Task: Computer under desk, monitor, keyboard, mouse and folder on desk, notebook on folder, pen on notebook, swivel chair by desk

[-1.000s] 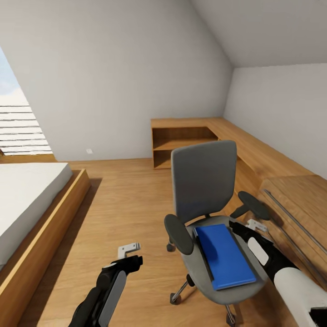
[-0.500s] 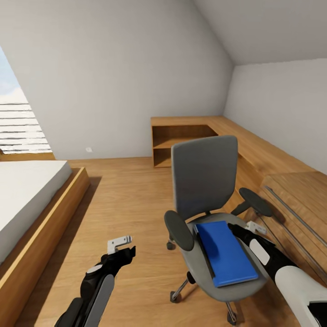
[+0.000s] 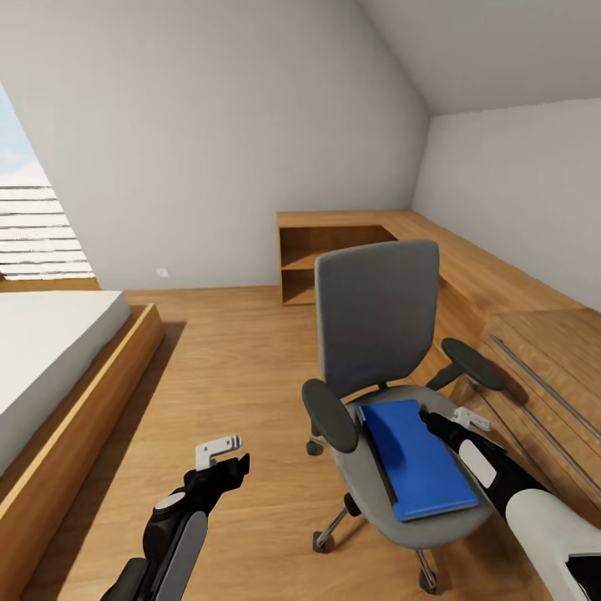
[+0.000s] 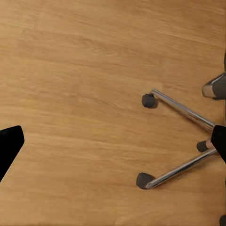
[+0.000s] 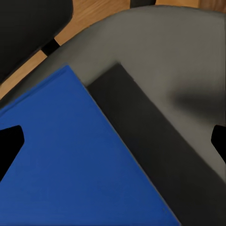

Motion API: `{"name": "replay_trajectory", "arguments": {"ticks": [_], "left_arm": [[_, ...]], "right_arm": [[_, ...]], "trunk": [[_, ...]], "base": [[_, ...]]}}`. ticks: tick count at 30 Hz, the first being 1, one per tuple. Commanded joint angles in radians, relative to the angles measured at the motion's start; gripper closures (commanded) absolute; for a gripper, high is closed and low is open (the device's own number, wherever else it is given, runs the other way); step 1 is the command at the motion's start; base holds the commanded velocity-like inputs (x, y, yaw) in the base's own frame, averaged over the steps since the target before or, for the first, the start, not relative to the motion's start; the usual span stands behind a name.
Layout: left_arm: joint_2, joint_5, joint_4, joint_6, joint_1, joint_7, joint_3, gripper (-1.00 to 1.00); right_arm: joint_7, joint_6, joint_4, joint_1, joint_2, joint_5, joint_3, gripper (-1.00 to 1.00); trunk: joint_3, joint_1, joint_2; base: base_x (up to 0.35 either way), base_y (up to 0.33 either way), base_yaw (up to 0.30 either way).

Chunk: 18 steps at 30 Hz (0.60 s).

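Observation:
The swivel chair (image 3: 376, 321) stands on the wood floor with its grey back upright. The bright blue folder (image 3: 417, 455) lies flat on its seat (image 5: 179, 52), dark spine along one side. My right gripper (image 3: 451, 420) hovers open just above the folder's (image 5: 61, 155) far right part, and its fingers straddle the spine. My left gripper (image 3: 227, 457) hangs open over bare floor left of the chair, and looks down on the chrome base (image 4: 181, 109) and castors. The desk, computer, monitor, keyboard, mouse, notebook and pen are out of view.
A bed on a low wooden frame (image 3: 83, 392) fills the left side. A wooden bench with an open shelf (image 3: 334, 250) runs along the far and right walls. A light wooden chest with metal bar handles (image 3: 542, 376) stands close right of the chair.
My left arm has moved to the left. The view has drifted slightly. My right gripper stays over the folder's right side.

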<state>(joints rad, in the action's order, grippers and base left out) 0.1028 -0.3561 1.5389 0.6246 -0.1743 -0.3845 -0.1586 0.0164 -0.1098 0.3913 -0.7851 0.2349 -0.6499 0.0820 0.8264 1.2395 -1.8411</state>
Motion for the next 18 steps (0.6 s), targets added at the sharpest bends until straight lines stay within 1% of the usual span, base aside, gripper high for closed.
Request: {"name": "replay_trajectory", "arguments": {"ticks": [1, 11, 18], "left_arm": [[0.000, -0.011, 0.001, 0.002, -0.001, -0.010, -0.001, -1.00], [0.000, -0.010, 0.000, 0.004, -0.001, -0.010, -0.001, -1.00], [0.000, -0.010, -0.002, 0.005, -0.001, -0.010, -0.001, -1.00]], "right_arm": [[-0.001, -0.002, 0.001, 0.000, 0.001, -0.009, 0.008, -1.00], [-0.001, -0.009, -0.001, 0.000, -0.004, -0.004, 0.014, -1.00], [-0.001, -0.010, -0.002, 0.001, -0.010, -0.002, 0.016, -1.00]], "trunk": [[0.004, 0.004, -0.008], [0.035, 0.042, -0.078], [0.035, 0.042, -0.078]], "base": [[0.000, 0.000, 0.000], [0.000, 0.000, 0.000], [0.000, 0.000, 0.000]]}}
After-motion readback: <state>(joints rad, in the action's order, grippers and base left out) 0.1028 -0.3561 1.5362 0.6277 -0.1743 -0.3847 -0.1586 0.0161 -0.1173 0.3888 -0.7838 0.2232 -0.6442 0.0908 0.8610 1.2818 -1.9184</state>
